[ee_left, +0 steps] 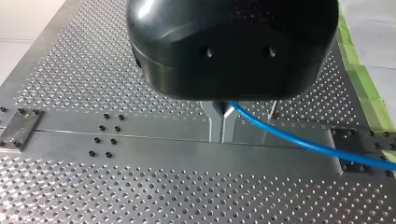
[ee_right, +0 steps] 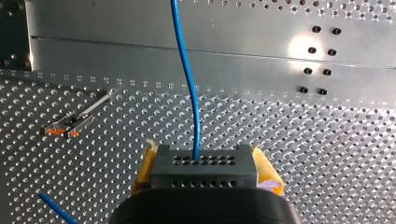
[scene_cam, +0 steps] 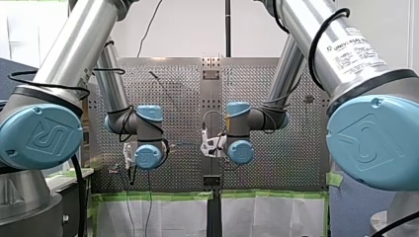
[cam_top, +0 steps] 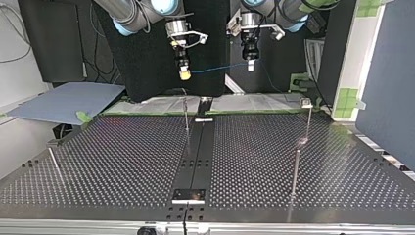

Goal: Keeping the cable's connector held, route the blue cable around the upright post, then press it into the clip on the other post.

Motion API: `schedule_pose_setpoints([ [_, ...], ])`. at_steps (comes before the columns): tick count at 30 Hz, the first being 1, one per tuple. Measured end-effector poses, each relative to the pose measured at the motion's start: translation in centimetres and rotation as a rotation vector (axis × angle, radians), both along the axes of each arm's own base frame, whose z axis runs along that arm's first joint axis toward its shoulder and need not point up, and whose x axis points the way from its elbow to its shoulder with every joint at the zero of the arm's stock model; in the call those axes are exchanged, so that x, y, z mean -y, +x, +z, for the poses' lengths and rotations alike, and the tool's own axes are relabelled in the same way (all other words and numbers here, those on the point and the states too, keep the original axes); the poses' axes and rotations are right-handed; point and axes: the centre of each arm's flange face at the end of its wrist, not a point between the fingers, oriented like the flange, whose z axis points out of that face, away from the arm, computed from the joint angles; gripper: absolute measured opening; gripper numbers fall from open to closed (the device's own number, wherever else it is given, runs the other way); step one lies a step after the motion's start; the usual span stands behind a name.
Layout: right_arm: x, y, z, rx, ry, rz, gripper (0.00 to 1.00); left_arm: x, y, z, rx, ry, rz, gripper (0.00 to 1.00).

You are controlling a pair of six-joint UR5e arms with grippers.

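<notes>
Blue cable (ee_right: 187, 70) spans left pincer (ee_left: 222, 127) to right pincer (ee_right: 204, 164).

You lose the blue cable (ee_left: 299, 142) at the left wrist view's edge. The fitting (cam_top: 306, 102) atop the top view's right post (cam_top: 309, 125) is too small to identify.

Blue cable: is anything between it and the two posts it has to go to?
Nothing visible. The blue cable runs between my left claw and my right claw, which holds the connector. The thin post and the clip-topped post stand lower on the table, with only open air between.
</notes>
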Motion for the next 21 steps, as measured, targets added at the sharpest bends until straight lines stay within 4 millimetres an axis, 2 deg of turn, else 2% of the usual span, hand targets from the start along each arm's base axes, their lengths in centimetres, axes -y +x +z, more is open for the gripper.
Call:
schedule_pose_setpoints([
  [9, 0.0, 0.0, 0.0, 0.000, 0.000, 0.000, 0.00, 0.0, 0.0, 0.0, 0.000, -0.001, 0.001, 0.00],
  [15, 0.0, 0.0, 0.0, 0.001, -0.001, 0.000, 0.00, -0.3, -0.3, -1.0, -0.038, 0.017, 0.003, 0.00],
  [21, 0.0, 0.0, 0.0, 0.001, -0.001, 0.000, 0.00, -0.4, -0.4, -1.3, -0.046, 0.022, 0.003, 0.00],
])
